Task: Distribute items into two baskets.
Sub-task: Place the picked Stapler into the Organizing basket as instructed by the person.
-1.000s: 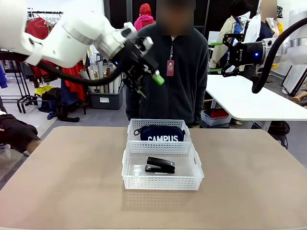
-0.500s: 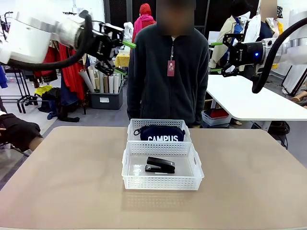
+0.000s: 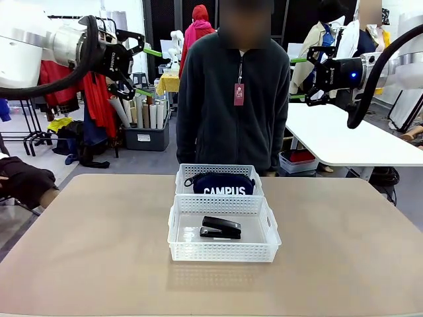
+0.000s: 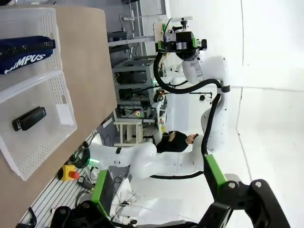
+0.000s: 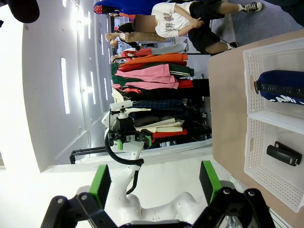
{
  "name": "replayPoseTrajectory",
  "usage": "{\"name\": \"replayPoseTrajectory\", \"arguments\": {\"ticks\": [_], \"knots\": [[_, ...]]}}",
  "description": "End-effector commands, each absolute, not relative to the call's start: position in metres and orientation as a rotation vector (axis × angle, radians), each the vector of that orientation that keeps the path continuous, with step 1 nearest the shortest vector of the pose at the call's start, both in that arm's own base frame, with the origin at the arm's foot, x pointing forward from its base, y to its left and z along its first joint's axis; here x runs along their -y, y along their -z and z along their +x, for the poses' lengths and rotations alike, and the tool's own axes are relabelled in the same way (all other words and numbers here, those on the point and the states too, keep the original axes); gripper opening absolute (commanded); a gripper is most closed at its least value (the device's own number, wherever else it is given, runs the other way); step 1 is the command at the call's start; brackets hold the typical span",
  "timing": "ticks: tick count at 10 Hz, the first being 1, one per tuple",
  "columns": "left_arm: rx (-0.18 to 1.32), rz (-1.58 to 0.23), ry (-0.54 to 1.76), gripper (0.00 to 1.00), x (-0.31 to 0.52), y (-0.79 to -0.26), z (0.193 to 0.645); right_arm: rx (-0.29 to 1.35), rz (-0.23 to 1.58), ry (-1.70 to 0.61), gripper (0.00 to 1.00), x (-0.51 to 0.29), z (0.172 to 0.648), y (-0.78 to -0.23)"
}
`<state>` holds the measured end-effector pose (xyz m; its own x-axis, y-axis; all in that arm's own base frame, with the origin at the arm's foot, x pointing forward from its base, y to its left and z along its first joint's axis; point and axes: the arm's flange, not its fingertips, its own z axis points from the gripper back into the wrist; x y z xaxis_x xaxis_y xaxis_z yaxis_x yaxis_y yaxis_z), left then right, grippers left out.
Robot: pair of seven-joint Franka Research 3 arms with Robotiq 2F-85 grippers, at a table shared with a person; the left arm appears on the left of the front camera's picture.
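Left pincer (image 3: 147, 70) and right pincer (image 3: 299, 78) hang raised, gaping.

White "CAMPUS" lettering on navy pouch (image 3: 223, 183), partly seen in both wrist views

The table (image 3: 99, 264) lies bare around the two touching baskets (image 3: 223, 254); a person (image 3: 234, 99) blocks the far edge.

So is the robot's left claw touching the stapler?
Apart. In the front view the left gripper is open and raised high above the table, while the stapler lies alone in the near basket.
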<state>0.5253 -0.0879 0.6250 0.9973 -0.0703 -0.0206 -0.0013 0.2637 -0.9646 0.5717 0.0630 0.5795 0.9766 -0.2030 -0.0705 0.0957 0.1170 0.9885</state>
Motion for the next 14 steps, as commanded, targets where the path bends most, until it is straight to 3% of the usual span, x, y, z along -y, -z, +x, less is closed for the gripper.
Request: {"name": "replayPoseTrajectory", "arguments": {"ticks": [1, 4, 8, 14], "knots": [[-0.068, -1.291, 0.066, 1.00, 0.093, -0.627, 0.525, 0.089, 1.437, 0.229, 1.00, -0.065, 0.571, -0.583], [-0.089, -1.357, 0.002, 1.00, 0.072, -0.617, 0.537, 0.089, 1.437, 0.229, 1.00, -0.065, 0.571, -0.583], [0.022, -1.498, 0.008, 1.00, 0.024, -0.602, 0.558, 0.089, 1.437, 0.229, 1.00, -0.065, 0.571, -0.583], [0.089, -1.543, 0.027, 1.00, 0.014, -0.605, 0.558, 0.089, 1.437, 0.229, 1.00, -0.065, 0.571, -0.583]]}}
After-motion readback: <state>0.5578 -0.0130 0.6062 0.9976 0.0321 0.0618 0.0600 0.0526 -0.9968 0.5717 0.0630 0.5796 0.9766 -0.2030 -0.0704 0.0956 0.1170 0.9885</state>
